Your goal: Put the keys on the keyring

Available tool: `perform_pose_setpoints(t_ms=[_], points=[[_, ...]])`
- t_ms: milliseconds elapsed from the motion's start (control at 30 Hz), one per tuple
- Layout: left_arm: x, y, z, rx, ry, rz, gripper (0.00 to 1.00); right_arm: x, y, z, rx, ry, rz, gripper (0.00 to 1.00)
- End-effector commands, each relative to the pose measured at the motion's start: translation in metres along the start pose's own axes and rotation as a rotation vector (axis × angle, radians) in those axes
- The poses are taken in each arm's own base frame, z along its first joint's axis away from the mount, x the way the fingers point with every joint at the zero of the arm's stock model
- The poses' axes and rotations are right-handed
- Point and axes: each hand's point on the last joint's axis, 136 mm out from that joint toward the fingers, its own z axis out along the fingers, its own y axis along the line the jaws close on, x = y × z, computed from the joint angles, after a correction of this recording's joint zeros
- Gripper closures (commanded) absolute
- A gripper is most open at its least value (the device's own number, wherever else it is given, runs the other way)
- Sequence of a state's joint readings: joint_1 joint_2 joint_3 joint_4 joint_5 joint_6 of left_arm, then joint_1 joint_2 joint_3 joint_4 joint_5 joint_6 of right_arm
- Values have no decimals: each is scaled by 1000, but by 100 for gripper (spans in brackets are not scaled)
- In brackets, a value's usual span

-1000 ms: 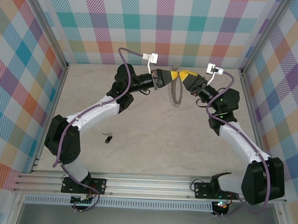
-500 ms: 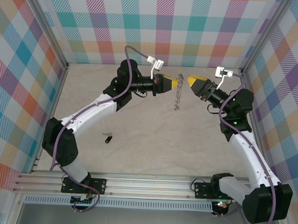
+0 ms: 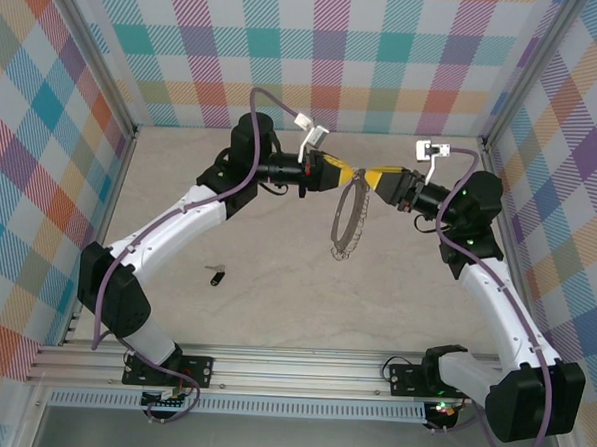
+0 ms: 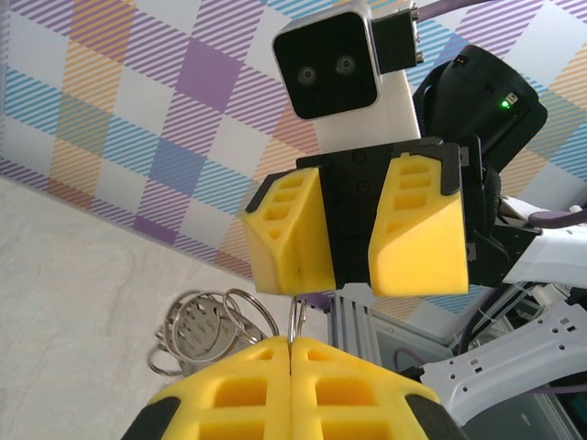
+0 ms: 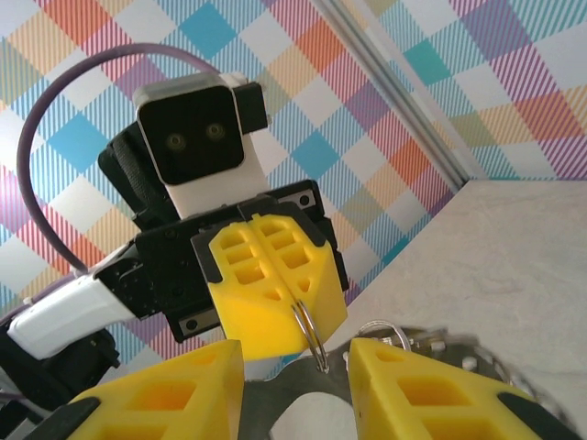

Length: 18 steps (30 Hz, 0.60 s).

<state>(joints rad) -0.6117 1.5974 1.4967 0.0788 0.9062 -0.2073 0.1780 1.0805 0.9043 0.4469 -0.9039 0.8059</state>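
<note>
The left gripper point(image 3: 347, 172) is clamped tight on the top of the keyring point(image 3: 336, 223). The right gripper point(image 3: 371, 177) meets it nose to nose, jaws apart with the ring's wire in the gap. The ring hangs from the pinch as a narrow oval, its long axis running toward the near edge. Both arms reach far, forearms turned inward. The key point(image 3: 216, 275) lies on the table point(image 3: 274, 312), well apart

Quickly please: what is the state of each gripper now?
Left gripper: shut on the keyring.
Right gripper: open, fingers apart on either side of the keyring.
</note>
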Motion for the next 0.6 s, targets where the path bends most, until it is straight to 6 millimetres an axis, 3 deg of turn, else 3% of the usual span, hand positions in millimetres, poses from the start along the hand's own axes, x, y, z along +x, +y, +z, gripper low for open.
perform_pose_setpoints(t_ms=[0,567], points=[[-23,-19,-9,31,-36,86,100,-2,14,1,-57,29,-47,65],[-21,-17,-5,51,-25,68,100,0,12,16,-87,42,-44,68]])
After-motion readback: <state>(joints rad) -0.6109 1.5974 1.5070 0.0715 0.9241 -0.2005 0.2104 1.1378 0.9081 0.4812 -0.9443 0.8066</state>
